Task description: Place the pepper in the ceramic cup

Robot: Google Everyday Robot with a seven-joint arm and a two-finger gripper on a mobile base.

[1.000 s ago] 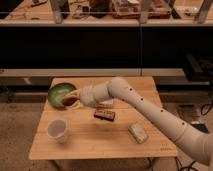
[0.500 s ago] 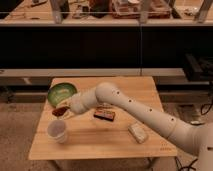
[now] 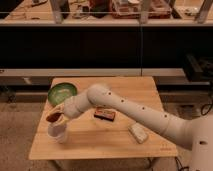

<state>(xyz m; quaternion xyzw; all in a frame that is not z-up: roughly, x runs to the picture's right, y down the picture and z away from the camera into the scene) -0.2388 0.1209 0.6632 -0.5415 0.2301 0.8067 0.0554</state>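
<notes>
Setting: light wooden table (image 3: 150, 95) on a speckled floor, dark shelving behind it
Arm: white, jointed, reaching in from the lower right, bent across the table toward its front-left part
Gripper (image 3: 56, 116): at the arm's end, directly above the ceramic cup, pointing left and slightly down
Gripper state: closed around the pepper, which shows at its tip
Pepper (image 3: 52, 118): small dark red-brown piece, held in the air just over the rim of the ceramic cup, not resting on the table; whether it touches the rim cannot be told
Ceramic cup (image 3: 57, 133): plain white, upright, near the front-left corner of the table, partly overlapped at the top by the gripper and pepper
Green bowl (image 3: 62, 93): round, at the back-left of the table, behind the gripper, apart from the cup
Brown block (image 3: 105, 114): dark, rectangular, lying flat near the table's middle, just in front of the arm's elbow bend
Pale packet (image 3: 138, 133): whitish oblong item, front-right of the block, lying flat under the forearm's line
</notes>
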